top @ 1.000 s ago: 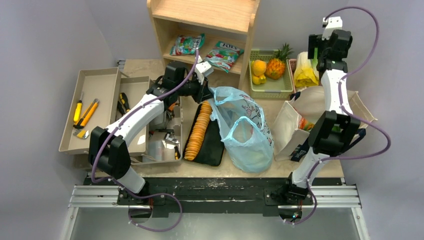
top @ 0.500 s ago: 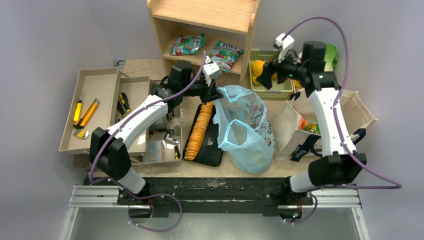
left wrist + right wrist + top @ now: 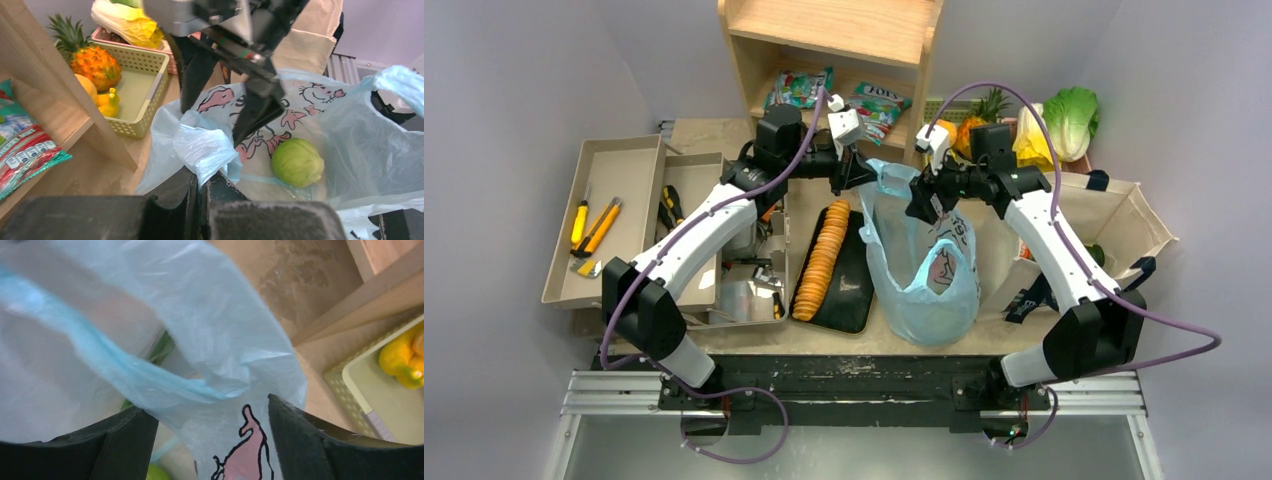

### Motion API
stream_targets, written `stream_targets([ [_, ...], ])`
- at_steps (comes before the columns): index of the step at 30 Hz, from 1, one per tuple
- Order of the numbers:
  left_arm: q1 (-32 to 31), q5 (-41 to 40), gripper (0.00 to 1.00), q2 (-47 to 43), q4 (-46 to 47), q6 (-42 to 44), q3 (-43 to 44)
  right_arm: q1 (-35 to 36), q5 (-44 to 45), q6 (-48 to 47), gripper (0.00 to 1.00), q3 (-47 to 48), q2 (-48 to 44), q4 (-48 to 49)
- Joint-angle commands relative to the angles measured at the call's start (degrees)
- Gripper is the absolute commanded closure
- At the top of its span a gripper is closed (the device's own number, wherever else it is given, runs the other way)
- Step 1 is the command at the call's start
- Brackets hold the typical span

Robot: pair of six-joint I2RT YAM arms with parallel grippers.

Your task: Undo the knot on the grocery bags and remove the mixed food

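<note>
Carrier bag: stands mid-table between the cracker tray and the canvas tote, mouth gaping.
Hidden: the top view shows little inside the bag; the left wrist view shows one green cabbage; the tote's inside is mostly out of sight.
Left gripper: pinched closed on a fold of the bag's rim.
Right gripper: jaws spread wide, bag film between them, unclamped.
Behind: shelf post; green basket holding a pineapple.
Room: the bag's bottom lies near the table front edge.

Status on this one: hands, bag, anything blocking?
Left hand shut on blue bag rim. Right hand open astride the same rim. Cabbage inside, not yet out. Mouth open, nothing blocking seen.
</note>
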Motion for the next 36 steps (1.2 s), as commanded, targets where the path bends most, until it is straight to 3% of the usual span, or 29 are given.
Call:
stream_targets([
  [1, -0.4, 5.1, 1.0, -1.6, 1.6, 2.4, 2.1, 0.4, 8.0, 1.1, 0.47, 0.7, -0.2, 6.5],
  [3, -0.3, 4.8, 1.0, -1.9, -0.1, 3.3, 2.3, 0.3, 10.2, 2.9, 0.93, 1.8, -0.9, 7.0],
  [4, -0.3, 4.4, 1.0, -2.2, -1.1, 4.0, 2.5, 0.3, 9.5, 4.2, 1.0, 2.3, -1.5, 7.1],
  [5, -0.1, 4.2, 0.99, -2.6, -2.2, 4.8, 2.6, 0.3, 9.4, 5.6, 1.0, 2.5, -2.2, 7.1],
  [9, 0.2, 5.0, 0.59, -5.9, -11.0, 9.7, 5.4, 0.3, 10.4, 10.6, 1.0, 0.8, -5.5, 6.6],
  [11, 0.2, 4.3, 0.51, -8.2, -12.7, 9.4, 7.6, 0.4, 10.9, 12.6, 1.0, -1.3, -5.9, 6.1],
  [13, -0.2, 6.1, 0.49, -9.5, -14.7, 11.8, 9.7, 0.3, 10.7, 13.5, 1.0, -2.6, -5.8, 6.0],
  [16, -3.7, 5.5, 0.5, -7.5, -22.7, 17.8, 16.0, 0.3, 10.5, 15.3, 1.0, -2.9, -5.6, 6.3],
  [20, -9.7, 3.2, 0.6, -2.8, -32.2, 25.1, 21.3, 0.2, 10.5, 17.3, 1.0, -2.2, -5.2, 6.4],
  [26, -17.4, -2.9, 0.74, 1.7, -32.6, 32.5, 17.4, -0.4, 8.3, 20.8, 1.0, 0.9, -5.4, 7.6],
  [31, -21.1, -4.0, 0.79, 4.3, -27.9, 35.4, 9.1, -0.4, 6.8, 23.1, 1.0, 1.4, -6.0, 8.1],
  [36, -25.7, -6.4, 0.81, 5.5, -27.0, 45.0, -1.8, -1.6, 5.2, 23.0, 1.0, -1.0, -8.3, 10.3],
])
